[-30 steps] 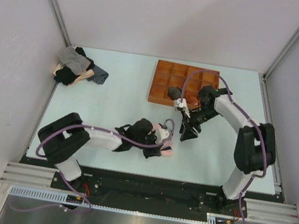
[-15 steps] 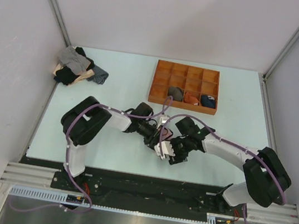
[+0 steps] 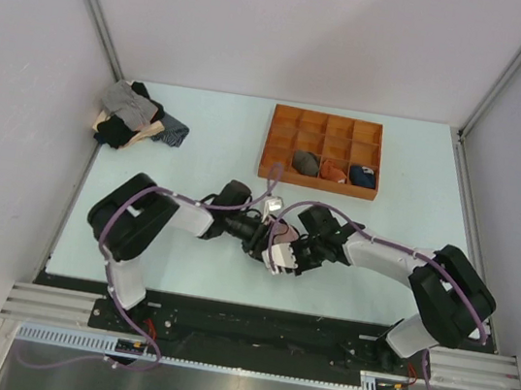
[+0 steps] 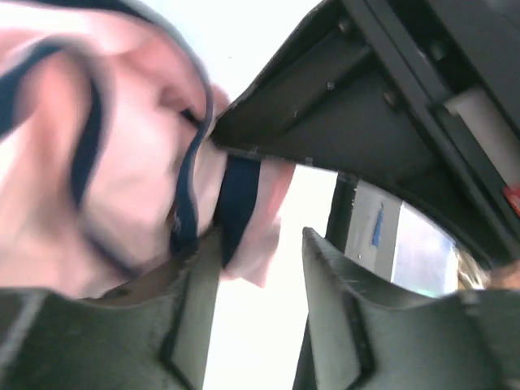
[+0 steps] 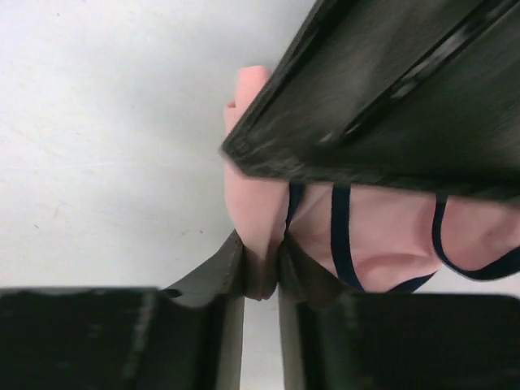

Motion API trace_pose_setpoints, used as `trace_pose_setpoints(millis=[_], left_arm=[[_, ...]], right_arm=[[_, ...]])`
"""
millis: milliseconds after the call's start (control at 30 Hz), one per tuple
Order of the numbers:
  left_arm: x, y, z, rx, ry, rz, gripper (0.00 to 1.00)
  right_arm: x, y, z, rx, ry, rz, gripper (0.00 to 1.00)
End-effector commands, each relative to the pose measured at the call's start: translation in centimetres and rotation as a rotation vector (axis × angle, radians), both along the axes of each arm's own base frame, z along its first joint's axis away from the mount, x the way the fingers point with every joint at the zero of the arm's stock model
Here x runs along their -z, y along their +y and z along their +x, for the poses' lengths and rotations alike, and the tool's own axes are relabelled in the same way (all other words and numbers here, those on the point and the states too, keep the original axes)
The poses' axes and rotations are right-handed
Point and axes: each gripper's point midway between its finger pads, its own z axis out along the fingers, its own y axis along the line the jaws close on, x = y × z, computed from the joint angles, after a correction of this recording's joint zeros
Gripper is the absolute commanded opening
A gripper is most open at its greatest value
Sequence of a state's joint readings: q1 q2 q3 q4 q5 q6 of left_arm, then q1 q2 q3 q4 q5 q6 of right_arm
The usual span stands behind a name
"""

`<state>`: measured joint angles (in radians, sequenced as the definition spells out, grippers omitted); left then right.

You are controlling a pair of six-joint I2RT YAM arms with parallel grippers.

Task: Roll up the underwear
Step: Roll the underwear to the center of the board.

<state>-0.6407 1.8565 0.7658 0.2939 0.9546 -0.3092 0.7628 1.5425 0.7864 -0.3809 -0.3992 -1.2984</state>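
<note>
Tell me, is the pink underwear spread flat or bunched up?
Bunched up. The underwear shows rounded folds, its navy edging curving over itself, with one fold pinched by the right gripper.

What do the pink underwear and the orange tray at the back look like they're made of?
Soft, thin knit fabric for the underwear: matte light pink with navy binding. It bunches and folds loosely, so probably cotton or a stretch blend. Something rigid for the tray: matte orange-brown with straight dividers, so wood or moulded plastic, but it is too small in view to tell.
</note>
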Motion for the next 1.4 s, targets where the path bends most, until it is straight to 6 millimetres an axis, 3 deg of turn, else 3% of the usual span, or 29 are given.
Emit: trace_pose_setpoints(millis=[0, 33, 67, 100, 133, 167, 233, 267, 300, 433, 500, 567, 600, 633, 833, 867, 900, 967, 1067, 1233, 1367], left_arm=[[-4.4, 1.8, 4.1, -0.229, -0.189, -0.067, 0.54], [-5.3, 2.1, 4.3, -0.234, -0.254, -0.080, 0.55], [-4.8, 3.0, 4.4, -0.275, -0.297, -0.049, 0.55], [-5.4, 3.4, 4.6, -0.287, -0.358, -0.061, 0.56], [-7.2, 3.8, 4.4, -0.292, -0.449, -0.101, 0.56], [-6.2, 4.8, 3.7, -0.315, -0.468, -0.081, 0.56], [-8.2, 5.2, 2.9, -0.313, -0.606, -0.145, 0.57], [-8.7, 5.6, 0.9, -0.282, -0.729, -0.184, 0.59], [-7.8, 6.2, -0.1, -0.284, -0.762, -0.169, 0.60], [-8.6, 5.1, -4.2, -0.178, -0.974, -0.257, 0.64], [-8.9, 4.7, -4.9, -0.157, -1.019, -0.264, 0.68], [-8.1, 4.0, -5.6, -0.091, -1.048, -0.215, 0.68], [-8.9, 3.1, -5.4, -0.078, -1.070, -0.214, 0.68], [-7.2, 2.7, -5.9, -0.010, -1.073, -0.154, 0.69], [-5.8, -0.6, -5.5, 0.123, -1.147, -0.044, 0.71], [-4.3, -0.9, -5.5, 0.157, -1.139, -0.004, 0.71], [-4.6, -1.7, -5.3, 0.164, -1.155, 0.015, 0.71], [-2.7, -2.2, -5.2, 0.229, -1.165, 0.076, 0.71], [-1.6, -3.0, -4.5, 0.268, -1.199, 0.163, 0.68], [1.5, -1.9, -1.9, 0.247, -1.212, 0.406, 0.50], [2.6, -1.0, -1.5, 0.233, -1.187, 0.479, 0.30]], right_arm=[[1.8, -1.3, -1.9, -0.001, 0.132, -0.079, 0.15], [1.0, -0.9, -1.4, 0.015, 0.153, -0.058, 0.13], [1.0, -1.3, -2.8, 0.011, 0.245, -0.067, 0.12], [0.6, -1.2, -3.0, 0.012, 0.279, -0.067, 0.11], [-0.4, -0.8, -2.3, 0.028, 0.299, -0.049, 0.11], [-0.5, -1.2, -3.7, 0.025, 0.400, -0.071, 0.11], [-1.0, -1.4, -4.2, 0.040, 0.481, -0.082, 0.11], [-1.7, -1.4, -5.0, 0.058, 0.607, -0.094, 0.11], [-2.0, -1.3, -5.5, 0.069, 0.690, -0.113, 0.11], [-2.4, -1.4, -5.7, 0.130, 0.857, -0.115, 0.11], [-2.5, -1.6, -5.6, 0.163, 0.909, -0.117, 0.11], [-2.0, -1.7, -5.3, 0.190, 0.942, -0.126, 0.12], [-1.7, -1.8, -5.2, 0.202, 0.951, -0.139, 0.12], [-1.6, -1.9, -5.0, 0.219, 0.959, -0.143, 0.12], [-0.9, -2.1, -4.7, 0.255, 0.993, -0.150, 0.13], [-0.8, -2.2, -4.6, 0.259, 0.995, -0.150, 0.14], [-0.8, -2.2, -4.6, 0.260, 0.997, -0.151, 0.14], [-0.7, -2.3, -4.5, 0.268, 1.003, -0.147, 0.14], [-0.6, -2.4, -4.5, 0.271, 1.012, -0.148, 0.14], [-1.0, -2.4, -4.7, 0.261, 1.023, -0.135, 0.14], [-1.8, -2.3, -4.6, 0.248, 1.016, -0.103, 0.16]])
